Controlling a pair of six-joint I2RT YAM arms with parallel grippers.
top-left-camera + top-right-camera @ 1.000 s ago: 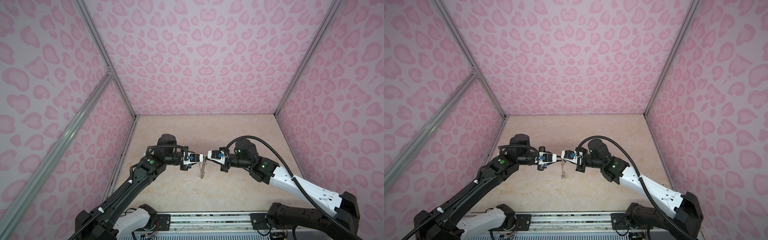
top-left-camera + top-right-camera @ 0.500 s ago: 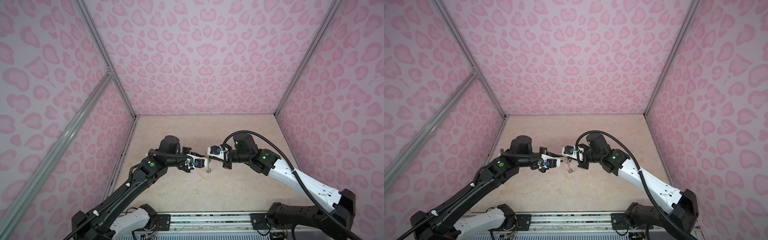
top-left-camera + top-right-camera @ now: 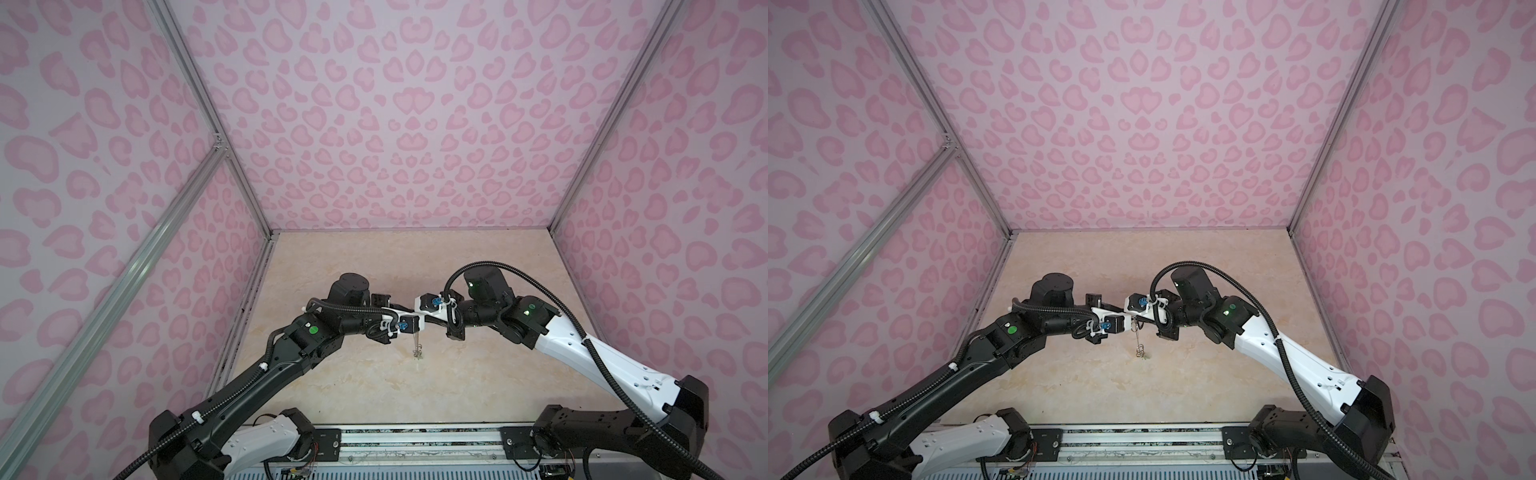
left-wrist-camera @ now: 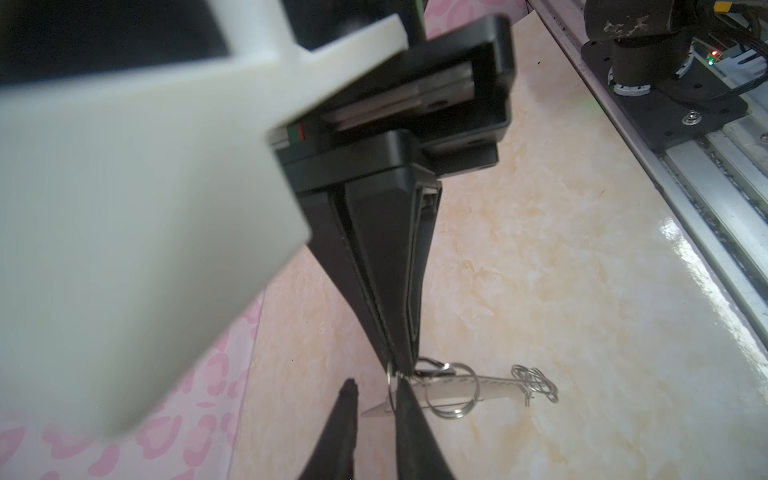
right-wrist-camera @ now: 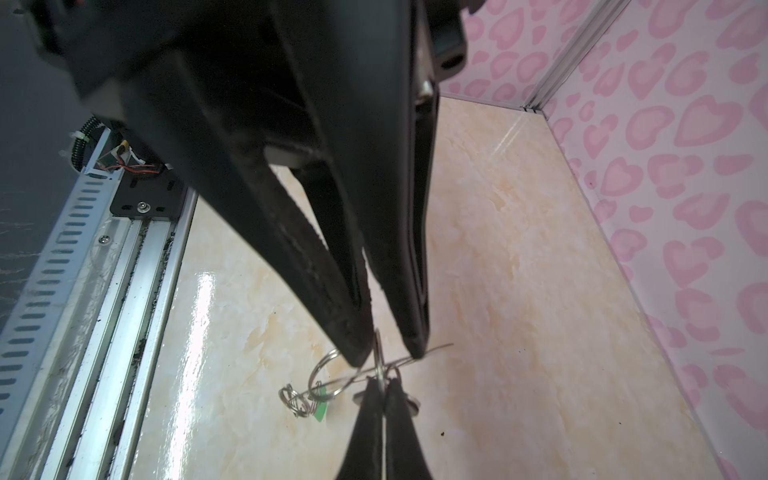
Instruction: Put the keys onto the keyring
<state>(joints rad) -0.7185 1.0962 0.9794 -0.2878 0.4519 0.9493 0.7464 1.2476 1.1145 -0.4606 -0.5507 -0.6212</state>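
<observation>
Top views, lower centre: the key bundle (image 3: 1139, 352) hangs straight below the right gripper (image 3: 1136, 320), clamped on its ring (image 5: 377, 345); the left gripper (image 5: 388, 356), jaws slightly apart, straddles that ring.

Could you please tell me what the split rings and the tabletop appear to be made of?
The split rings look like bright steel wire: thin, silvery, glinting. The tabletop looks like glossy marble-patterned laminate or stone: cream veining and strong glare; I cannot tell which.
</observation>
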